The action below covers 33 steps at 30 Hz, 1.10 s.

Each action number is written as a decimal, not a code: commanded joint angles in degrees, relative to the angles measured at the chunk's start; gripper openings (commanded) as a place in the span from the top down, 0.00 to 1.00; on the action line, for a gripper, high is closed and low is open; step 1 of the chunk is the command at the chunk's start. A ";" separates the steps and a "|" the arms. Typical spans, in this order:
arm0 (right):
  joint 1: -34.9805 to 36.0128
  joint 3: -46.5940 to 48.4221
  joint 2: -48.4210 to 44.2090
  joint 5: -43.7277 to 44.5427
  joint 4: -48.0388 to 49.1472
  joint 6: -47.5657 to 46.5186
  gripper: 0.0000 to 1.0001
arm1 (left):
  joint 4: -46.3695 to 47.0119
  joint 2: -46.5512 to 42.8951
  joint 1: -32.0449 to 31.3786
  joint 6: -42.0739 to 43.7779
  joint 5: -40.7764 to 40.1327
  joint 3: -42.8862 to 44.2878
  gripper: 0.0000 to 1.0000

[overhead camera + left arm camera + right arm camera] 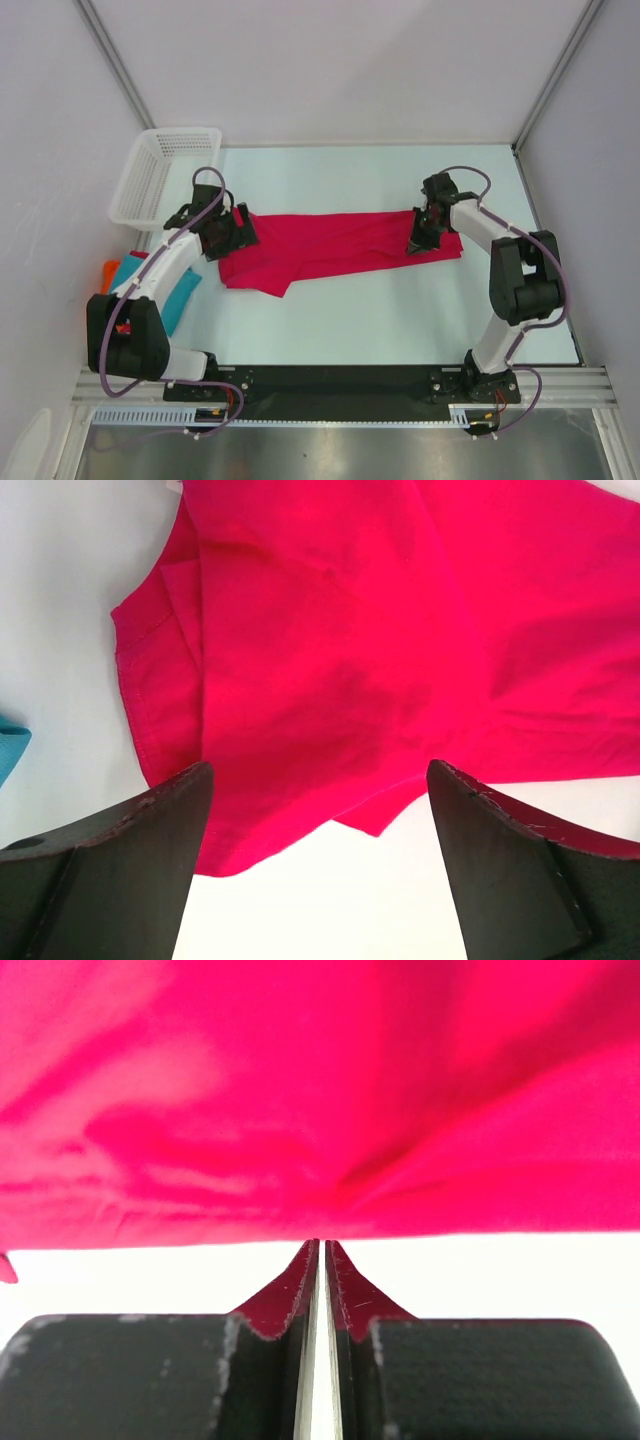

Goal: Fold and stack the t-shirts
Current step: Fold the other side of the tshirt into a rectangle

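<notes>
The crimson-pink t-shirt [340,245] lies stretched into a long band across the middle of the table. My left gripper [232,235] is open over its left end; in the left wrist view the jaws [320,770] stand wide apart above the shirt's sleeve and hem [350,630], holding nothing. My right gripper [420,240] is at the shirt's right end. In the right wrist view it [325,1243] is shut on the shirt's near edge [320,1090], with folds running out from the pinch. The teal t-shirt [175,295] and the orange t-shirt [108,270] lie bunched at the left edge, beside the left arm.
A white mesh basket [150,180] stands at the back left corner. White walls close the back and sides. A corner of the teal cloth [10,750] shows at the left of the left wrist view.
</notes>
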 commanded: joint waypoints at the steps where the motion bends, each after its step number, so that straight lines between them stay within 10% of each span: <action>1: 1.13 -1.51 -4.35 1.40 1.03 -0.18 0.89 | 1.52 -2.62 0.46 1.04 1.58 -0.72 0.07; 19: 1.74 16.41 13.66 3.16 -1.08 -0.88 0.89 | 0.99 -4.03 1.42 2.00 1.23 -1.07 0.07; 33: 2.36 -1.50 3.74 2.81 3.75 0.61 0.89 | 2.13 -2.80 2.21 2.18 2.90 -1.51 0.07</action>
